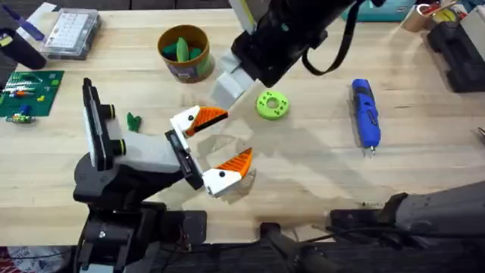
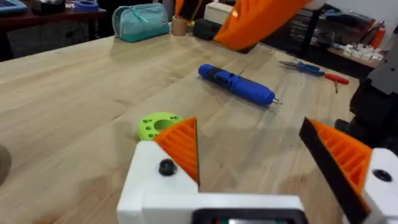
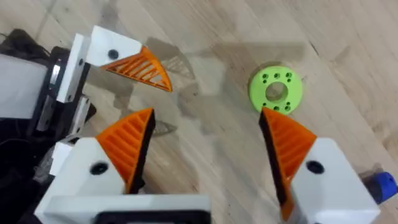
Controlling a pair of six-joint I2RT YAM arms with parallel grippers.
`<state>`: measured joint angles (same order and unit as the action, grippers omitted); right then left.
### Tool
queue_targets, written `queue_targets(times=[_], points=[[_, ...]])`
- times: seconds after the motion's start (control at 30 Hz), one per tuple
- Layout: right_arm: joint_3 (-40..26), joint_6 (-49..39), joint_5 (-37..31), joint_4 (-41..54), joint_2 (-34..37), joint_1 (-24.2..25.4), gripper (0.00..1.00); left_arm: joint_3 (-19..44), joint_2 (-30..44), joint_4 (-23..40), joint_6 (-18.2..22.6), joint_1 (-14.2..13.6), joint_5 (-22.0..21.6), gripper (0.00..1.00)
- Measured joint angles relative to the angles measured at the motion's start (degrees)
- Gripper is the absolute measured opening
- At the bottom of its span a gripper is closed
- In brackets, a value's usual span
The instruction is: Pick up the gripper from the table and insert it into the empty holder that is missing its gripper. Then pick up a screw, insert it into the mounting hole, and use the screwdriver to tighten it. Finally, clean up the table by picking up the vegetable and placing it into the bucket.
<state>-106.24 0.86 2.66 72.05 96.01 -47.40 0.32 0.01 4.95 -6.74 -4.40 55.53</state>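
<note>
Overhead: the left gripper (image 1: 217, 145) rests low over the table, jaws spread wide and empty, while the right arm looms dark above the lime-green ring (image 1: 272, 105). The vegetable (image 1: 133, 120) lies well apart from the bucket (image 1: 183, 51); the screwdriver (image 1: 365, 114) lies to the right.

Left wrist: the screwdriver (image 2: 239, 84) lies beyond the ring (image 2: 157, 125).

Right wrist: the right gripper (image 3: 208, 155) hangs open above the ring (image 3: 276, 89), near the left gripper (image 3: 134, 65). Working this near, the arms risk colliding.
</note>
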Motion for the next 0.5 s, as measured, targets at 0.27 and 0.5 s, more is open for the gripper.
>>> queue_targets(times=[0.27,0.5], points=[[0.0,0.0,0.0,0.0,0.0,0.0,0.996,0.0,0.0,0.0,-0.5,0.0,0.1,0.797],[0.0,0.0,0.0,0.0,0.0,0.0,0.995,0.0,0.0,0.0,-0.2,0.0,0.2,0.007]])
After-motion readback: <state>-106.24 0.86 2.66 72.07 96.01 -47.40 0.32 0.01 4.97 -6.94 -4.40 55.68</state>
